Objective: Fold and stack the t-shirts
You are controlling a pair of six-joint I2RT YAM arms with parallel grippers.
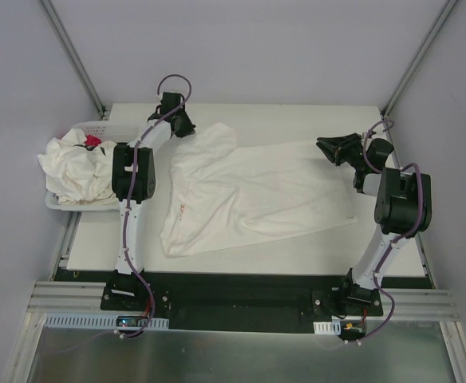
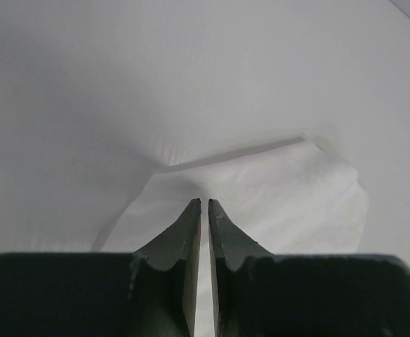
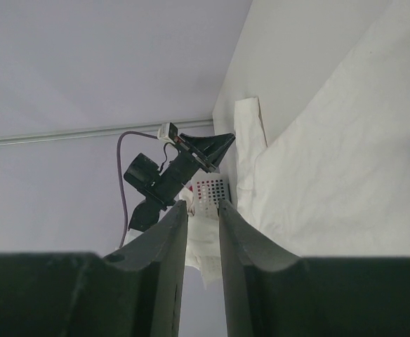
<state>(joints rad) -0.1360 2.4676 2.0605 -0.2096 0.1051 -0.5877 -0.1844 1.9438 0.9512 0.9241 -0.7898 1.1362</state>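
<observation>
- Left gripper [image 2: 204, 203] jaws closed at sleeve of spread t-shirt [image 1: 249, 191]; pinch unclear.
- Right gripper [image 3: 202, 203] narrowly parted, empty.
- Heaped t-shirts [image 1: 73, 169] fill white basket [image 1: 101, 126].

We show the plain off-white cotton t-shirt [image 1: 257, 195], unpatterned save a small red mark [image 1: 183, 210], against the white table top [image 1: 313, 120]. The heap of off-white shirts [image 1: 73, 171] matches it in tone. Under the heap we note the white plastic basket [image 1: 97, 126], patterned with rows of small holes, and a red packet [image 1: 93, 141]. The left arm [image 1: 131, 215] and right arm [image 1: 396, 199] are white with black joints and carry purple cables [image 1: 173, 78]. The walls [image 1: 257, 48] are pale grey.
</observation>
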